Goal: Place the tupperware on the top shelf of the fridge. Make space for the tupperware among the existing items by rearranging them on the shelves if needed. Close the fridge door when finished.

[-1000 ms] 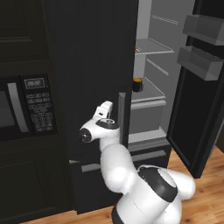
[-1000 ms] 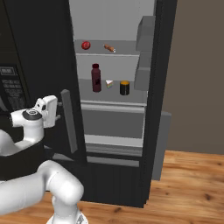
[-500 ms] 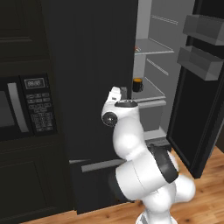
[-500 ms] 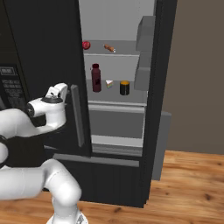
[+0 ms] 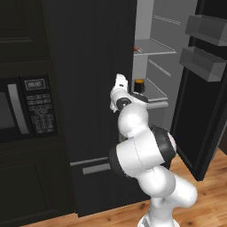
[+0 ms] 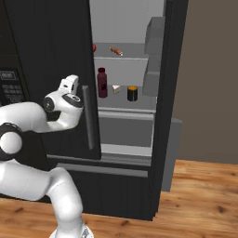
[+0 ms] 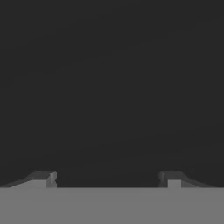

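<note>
Currently positioned at the closed left door of the fridge (image 6: 56,69), gripper (image 7: 107,177) spread apart, empty, facing the dark panel close up. Right door swung open. Top shelf (image 6: 128,55) carrying a red fruit (image 6: 94,47) and a skewer (image 6: 116,50); shelf below carrying a dark-red bottle (image 6: 102,82), a small wedge (image 6: 115,88) and a dark jar (image 6: 132,93). Tupperware location: cannot tell. Judged late stage: closing the fridge under way, right door still outstanding.
</note>
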Tool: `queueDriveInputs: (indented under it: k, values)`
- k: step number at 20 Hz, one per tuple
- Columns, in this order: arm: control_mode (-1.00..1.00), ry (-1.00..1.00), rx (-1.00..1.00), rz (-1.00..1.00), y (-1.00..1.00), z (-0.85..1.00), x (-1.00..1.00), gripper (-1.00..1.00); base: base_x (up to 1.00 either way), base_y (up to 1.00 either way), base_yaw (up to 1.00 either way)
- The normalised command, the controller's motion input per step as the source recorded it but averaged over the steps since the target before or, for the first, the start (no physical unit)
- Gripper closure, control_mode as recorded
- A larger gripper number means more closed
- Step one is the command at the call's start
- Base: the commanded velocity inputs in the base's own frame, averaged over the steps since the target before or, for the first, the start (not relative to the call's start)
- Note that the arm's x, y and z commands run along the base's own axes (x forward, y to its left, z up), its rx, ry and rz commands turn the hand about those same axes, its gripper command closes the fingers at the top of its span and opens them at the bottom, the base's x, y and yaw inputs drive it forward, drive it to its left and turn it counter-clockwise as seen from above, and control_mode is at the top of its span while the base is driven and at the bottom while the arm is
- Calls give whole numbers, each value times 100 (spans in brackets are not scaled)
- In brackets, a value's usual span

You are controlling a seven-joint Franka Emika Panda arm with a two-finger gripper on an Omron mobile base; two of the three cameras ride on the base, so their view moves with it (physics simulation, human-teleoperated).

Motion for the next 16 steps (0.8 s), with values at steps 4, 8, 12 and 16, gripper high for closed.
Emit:
queueDriveInputs:
  k: [4, 8, 12, 16]
  values:
    - [-100, 4, 0, 6, 17, 70, 44, -100, 0, 0, 0]
    - [-100, 12, 0, 3, 26, 80, 46, -100, 0, 0, 0]
    - [-100, 19, -2, 1, 32, 86, 46, -100, 0, 0, 0]
    - [-100, 21, -4, 1, 39, 97, 47, -100, 0, 0, 0]
